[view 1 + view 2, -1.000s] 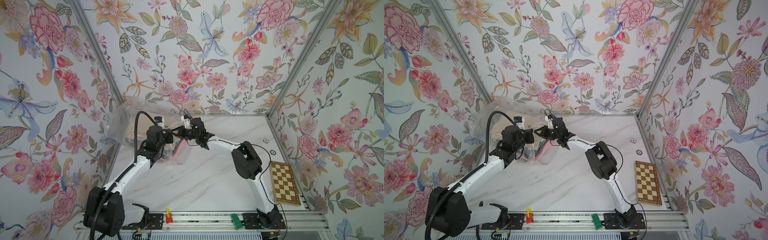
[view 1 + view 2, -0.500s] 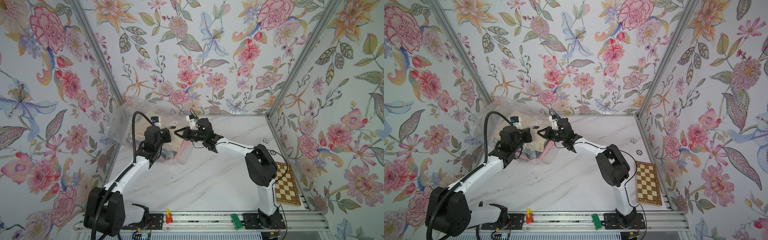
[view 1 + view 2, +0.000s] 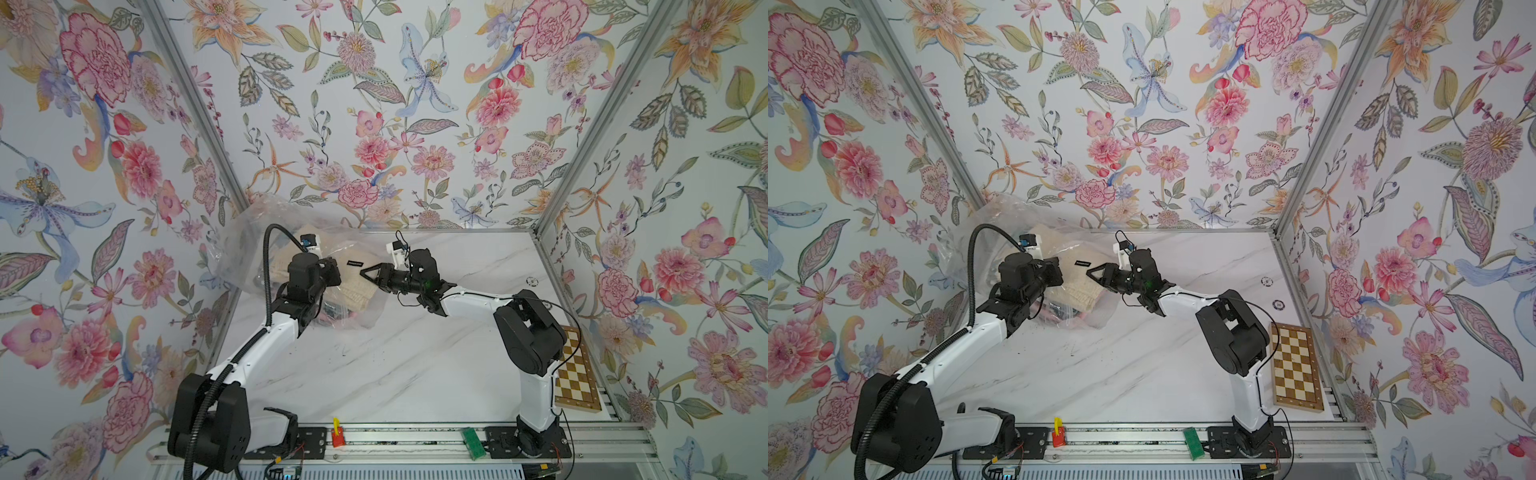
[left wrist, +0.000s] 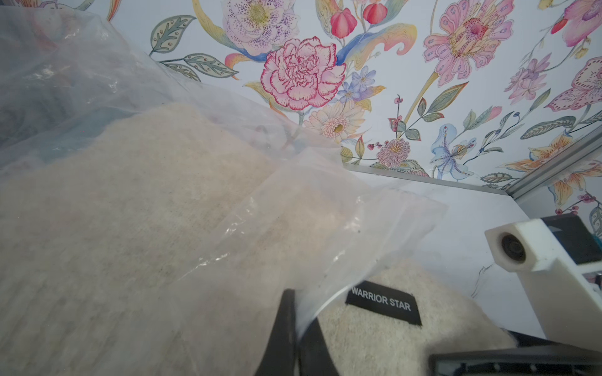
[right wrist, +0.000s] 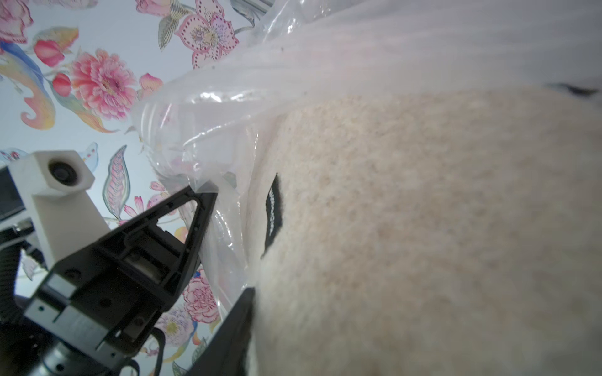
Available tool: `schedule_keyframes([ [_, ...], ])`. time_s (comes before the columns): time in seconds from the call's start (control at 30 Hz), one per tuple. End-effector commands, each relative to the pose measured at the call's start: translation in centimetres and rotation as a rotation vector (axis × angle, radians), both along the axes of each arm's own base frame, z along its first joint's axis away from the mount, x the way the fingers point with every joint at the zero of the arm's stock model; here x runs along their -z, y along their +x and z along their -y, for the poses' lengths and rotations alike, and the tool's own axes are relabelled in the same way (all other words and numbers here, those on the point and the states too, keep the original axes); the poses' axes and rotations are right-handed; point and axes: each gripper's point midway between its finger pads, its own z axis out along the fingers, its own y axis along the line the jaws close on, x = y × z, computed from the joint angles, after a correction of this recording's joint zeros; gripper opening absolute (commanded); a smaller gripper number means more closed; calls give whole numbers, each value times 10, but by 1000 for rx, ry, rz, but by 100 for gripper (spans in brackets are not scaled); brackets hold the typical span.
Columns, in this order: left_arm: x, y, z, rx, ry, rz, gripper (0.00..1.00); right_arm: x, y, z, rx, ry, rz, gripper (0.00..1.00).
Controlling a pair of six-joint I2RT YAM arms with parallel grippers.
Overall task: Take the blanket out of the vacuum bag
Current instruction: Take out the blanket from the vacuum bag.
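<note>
Left wrist: vacuum bag (image 4: pixel 293 211) within left pincer (image 4: pixel 293 314)

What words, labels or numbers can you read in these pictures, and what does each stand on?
"WARRIOR STAR": black label on the cream blanket.
Pale round token and dark round token on the table: markings too small to read.
</note>
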Motion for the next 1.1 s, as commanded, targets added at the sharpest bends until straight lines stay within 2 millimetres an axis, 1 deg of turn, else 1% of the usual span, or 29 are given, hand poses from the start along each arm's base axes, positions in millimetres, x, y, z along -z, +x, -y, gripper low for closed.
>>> schedule_keyframes([
  [0.0, 2, 1, -9, -22, 11, -2, 0, -3, 7, -4, 0, 30, 31, 63],
  [0.07, 3, 1, -8, -19, 11, -4, 0, 0, 9, -5, -5, 27, 26, 68],
  [0.17, 2, 2, -7, -16, 10, -1, 0, -1, 10, -12, -20, 28, 26, 71],
  [0.33, 1, 1, -7, -12, 6, -1, 0, -6, 13, -27, -50, 37, 32, 71],
  [0.5, 3, 1, -6, -10, 5, -5, 0, -20, 14, -43, -76, 54, 53, 68],
  [0.6, 4, 0, -5, -5, 2, -7, 0, -23, 17, -50, -83, 51, 55, 66],
  [0.63, 5, 0, -5, -4, 3, -8, 0, -22, 18, -52, -89, 50, 50, 60],
  [0.7, 4, 0, -5, -5, -1, -7, 0, -24, 22, -54, -92, 60, 51, 36],
  [0.73, 4, 0, -6, -7, -2, -6, 0, -26, 23, -55, -94, 64, 52, 20],
  [0.77, 4, 0, -7, -11, -3, -6, 0, -26, 24, -55, -95, 64, 50, 9],
  [0.8, 4, 0, -6, -12, -6, -5, 0, -29, 24, -55, -97, 68, 54, 0],
  [0.93, 6, 2, -10, -27, -22, -12, 0, -37, 18, -45, -100, 72, 68, 0],
  [1.07, 7, 8, -21, -61, -22, -21, 0, -54, 5, -24, -96, 101, 88, 0],
])
